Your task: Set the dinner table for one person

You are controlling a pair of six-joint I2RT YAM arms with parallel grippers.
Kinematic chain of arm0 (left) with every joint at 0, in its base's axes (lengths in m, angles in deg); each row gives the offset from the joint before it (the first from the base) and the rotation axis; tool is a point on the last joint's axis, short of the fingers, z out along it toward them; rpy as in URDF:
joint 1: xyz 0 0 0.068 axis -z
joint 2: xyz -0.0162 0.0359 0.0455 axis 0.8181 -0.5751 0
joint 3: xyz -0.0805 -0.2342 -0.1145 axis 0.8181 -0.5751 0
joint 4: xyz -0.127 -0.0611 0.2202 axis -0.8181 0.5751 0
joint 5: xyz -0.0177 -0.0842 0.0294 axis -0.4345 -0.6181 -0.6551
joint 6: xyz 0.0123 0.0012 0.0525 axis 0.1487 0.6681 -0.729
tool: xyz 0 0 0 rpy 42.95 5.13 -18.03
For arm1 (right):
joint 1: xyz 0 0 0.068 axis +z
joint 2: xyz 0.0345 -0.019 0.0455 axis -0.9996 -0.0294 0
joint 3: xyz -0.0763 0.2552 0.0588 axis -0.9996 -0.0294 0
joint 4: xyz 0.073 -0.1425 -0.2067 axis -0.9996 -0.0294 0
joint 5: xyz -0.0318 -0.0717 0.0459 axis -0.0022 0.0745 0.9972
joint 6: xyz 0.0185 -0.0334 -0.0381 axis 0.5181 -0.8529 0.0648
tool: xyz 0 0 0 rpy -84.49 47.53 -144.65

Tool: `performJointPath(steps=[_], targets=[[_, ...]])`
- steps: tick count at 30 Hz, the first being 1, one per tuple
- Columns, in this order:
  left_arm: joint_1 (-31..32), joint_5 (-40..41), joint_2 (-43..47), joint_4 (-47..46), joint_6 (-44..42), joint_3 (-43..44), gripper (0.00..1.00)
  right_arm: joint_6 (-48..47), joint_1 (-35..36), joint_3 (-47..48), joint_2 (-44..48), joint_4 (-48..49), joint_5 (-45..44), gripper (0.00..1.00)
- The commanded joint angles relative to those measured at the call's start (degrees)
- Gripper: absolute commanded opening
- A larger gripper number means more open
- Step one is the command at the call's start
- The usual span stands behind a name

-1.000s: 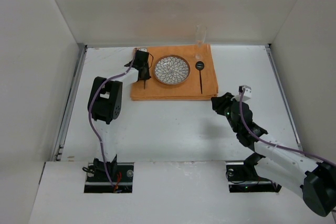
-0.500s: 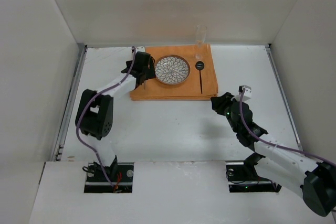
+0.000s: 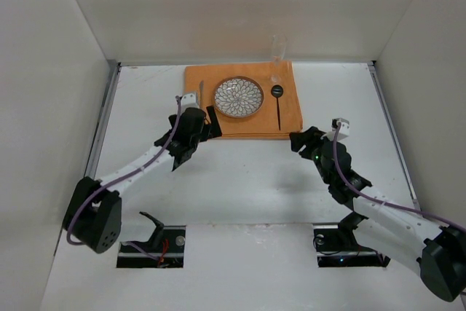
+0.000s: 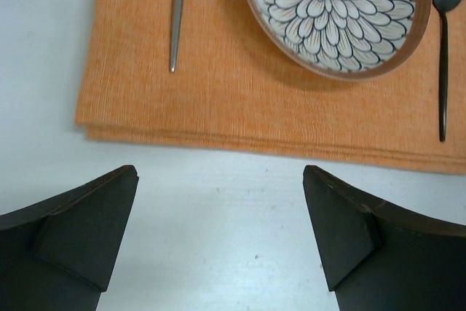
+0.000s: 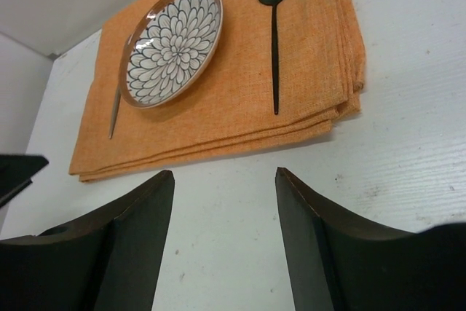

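Hovering off the orange mat's (image 4: 240, 100) near edge, left gripper (image 4: 218, 213) and right gripper (image 5: 224, 180) are gaping empty, the setting seemingly complete.

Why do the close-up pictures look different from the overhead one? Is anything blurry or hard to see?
Top external: soft, even light, faint shadows on the white tabletop; the clear glass nearly vanishes against the white wall. Left wrist: the orange cloth mat and flower-patterned plate look sharp, while the left gripper shows as dark, soft-edged shapes. Right wrist: tilted view, no glare.
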Motion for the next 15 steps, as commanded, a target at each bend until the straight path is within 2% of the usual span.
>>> performJointPath(steps=[1, 5, 9, 13, 15], targets=[[0.9, 0.6, 7.0, -1.1, 4.6, -5.1, 1.0, -0.4, 0.6, -0.1, 0.1, 3.9, 0.1, 0.65], [2.6, 0.8, 9.7, 1.0, 9.2, -10.8, 1.0, -0.5, 0.9, -0.1, -0.2, 4.0, -0.2, 0.68], [7.3, 1.2, 9.1, 3.7, 13.3, -14.0, 1.0, -0.5, 0.9, -0.1, -1.2, 4.2, -0.6, 0.68], [12.8, 2.1, 9.0, 0.3, 16.5, -18.3, 1.0, -0.6, 0.9, -0.1, -3.6, 5.3, -1.0, 0.67], [14.7, 2.7, 8.9, -2.4, 17.6, -20.1, 1.0, -0.6, 1.0, -0.1, -4.4, 6.2, -1.2, 0.64]])
